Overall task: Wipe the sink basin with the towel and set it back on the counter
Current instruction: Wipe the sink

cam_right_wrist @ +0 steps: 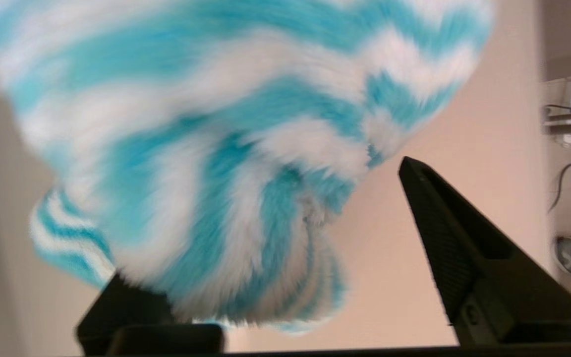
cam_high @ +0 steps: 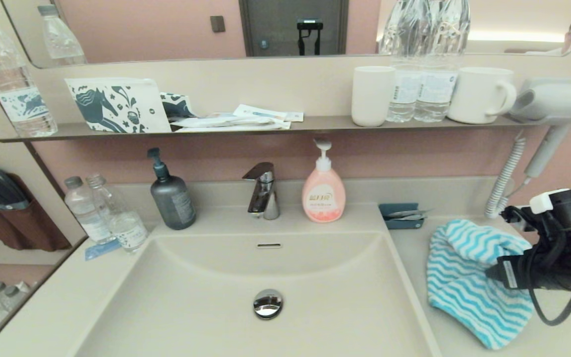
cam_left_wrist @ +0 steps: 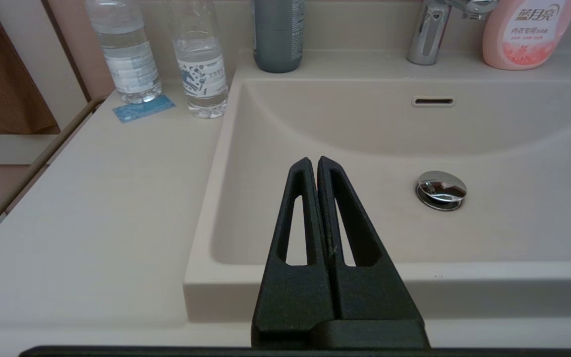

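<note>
Bottles [cam_high: 104, 213], two, clear plastic, stand on the counter [cam_high: 57, 307] at the far left beside a grey pump dispenser [cam_high: 171, 196]. A third clear bottle [cam_high: 10, 74] stands on the wall shelf [cam_high: 315, 124] above them. Left gripper [cam_left_wrist: 314, 163]: seen only in its wrist view, hovering over the near left rim of the sink basin [cam_high: 206, 297], fingers pressed together and holding nothing. The basin carries one chrome drain plug [cam_high: 267, 303] at its middle and one overflow slot [cam_high: 269, 245] in the curved back wall. Behind it stand one chrome tap [cam_high: 263, 191] and one pink pump bottle [cam_high: 323, 191]. On the shelf to the right are two white cups [cam_high: 372, 95] and two more clear bottles [cam_high: 422, 74] between them. The towel [cam_high: 474, 280], one, lies bunched on the counter right of the basin, its long axis running from the back edge toward the near edge, zigzag stripes crossing it. Right gripper [cam_right_wrist: 285, 258]: at the towel's right side, fingers spread wide; one finger [cam_right_wrist: 444, 238] stands clear of the cloth, the other is buried under the pile, and nothing is clamped.
</note>
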Robot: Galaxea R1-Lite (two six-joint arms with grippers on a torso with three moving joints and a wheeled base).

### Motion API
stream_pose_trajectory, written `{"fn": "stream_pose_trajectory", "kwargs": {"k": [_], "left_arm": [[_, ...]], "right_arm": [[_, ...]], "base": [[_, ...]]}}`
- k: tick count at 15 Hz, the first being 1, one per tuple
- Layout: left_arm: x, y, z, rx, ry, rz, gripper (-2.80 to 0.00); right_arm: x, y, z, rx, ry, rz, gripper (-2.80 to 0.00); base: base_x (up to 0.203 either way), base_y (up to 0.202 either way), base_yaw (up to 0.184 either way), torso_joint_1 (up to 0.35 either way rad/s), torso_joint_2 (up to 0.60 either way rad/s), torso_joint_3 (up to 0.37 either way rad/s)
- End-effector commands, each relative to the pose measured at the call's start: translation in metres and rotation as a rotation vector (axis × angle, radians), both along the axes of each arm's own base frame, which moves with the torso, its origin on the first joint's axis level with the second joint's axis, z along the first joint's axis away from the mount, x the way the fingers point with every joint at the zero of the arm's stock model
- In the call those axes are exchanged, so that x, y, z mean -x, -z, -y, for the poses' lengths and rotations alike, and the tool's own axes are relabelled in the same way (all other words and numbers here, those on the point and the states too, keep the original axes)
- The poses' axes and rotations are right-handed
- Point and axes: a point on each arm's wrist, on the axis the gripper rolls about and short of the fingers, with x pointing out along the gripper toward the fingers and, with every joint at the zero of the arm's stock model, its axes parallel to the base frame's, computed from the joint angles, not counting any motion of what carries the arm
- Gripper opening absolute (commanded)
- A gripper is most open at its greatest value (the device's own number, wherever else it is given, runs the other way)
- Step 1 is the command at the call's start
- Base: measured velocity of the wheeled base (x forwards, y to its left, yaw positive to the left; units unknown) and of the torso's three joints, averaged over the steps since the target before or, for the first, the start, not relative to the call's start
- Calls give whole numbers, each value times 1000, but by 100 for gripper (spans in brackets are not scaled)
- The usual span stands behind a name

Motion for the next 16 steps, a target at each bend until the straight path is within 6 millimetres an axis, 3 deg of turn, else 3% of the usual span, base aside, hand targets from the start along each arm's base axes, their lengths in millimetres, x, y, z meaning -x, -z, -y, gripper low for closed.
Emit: {"fn": "stream_pose_trajectory", "kwargs": {"k": [1, 3, 5, 8, 11, 16], "left_arm": [[0, 0, 0, 0, -1, -1, -280], [0, 0, 0, 0, -1, 0, -280], [0, 0, 0, 0, 0, -1, -280], [0, 0, 0, 0, 0, -1, -280], [0, 0, 0, 0, 0, -1, -280], [0, 0, 0, 0, 0, -1, -280]], "right_arm": [[22, -33, 2, -5, 6, 49, 0], [28, -42, 7, -10, 26, 31, 0], [22, -45, 21, -9, 82, 44, 0], [14, -57, 32, -166, 103, 76, 0], [10, -59, 29, -232, 101, 62, 0], [-8, -80, 10, -368, 99, 66, 0]], "base": [[0, 0, 0, 0, 0, 0], [0, 0, 0, 0, 0, 0], [0, 0, 0, 0, 0, 0], [0, 0, 0, 0, 0, 0], [0, 0, 0, 0, 0, 0], [0, 0, 0, 0, 0, 0]]}}
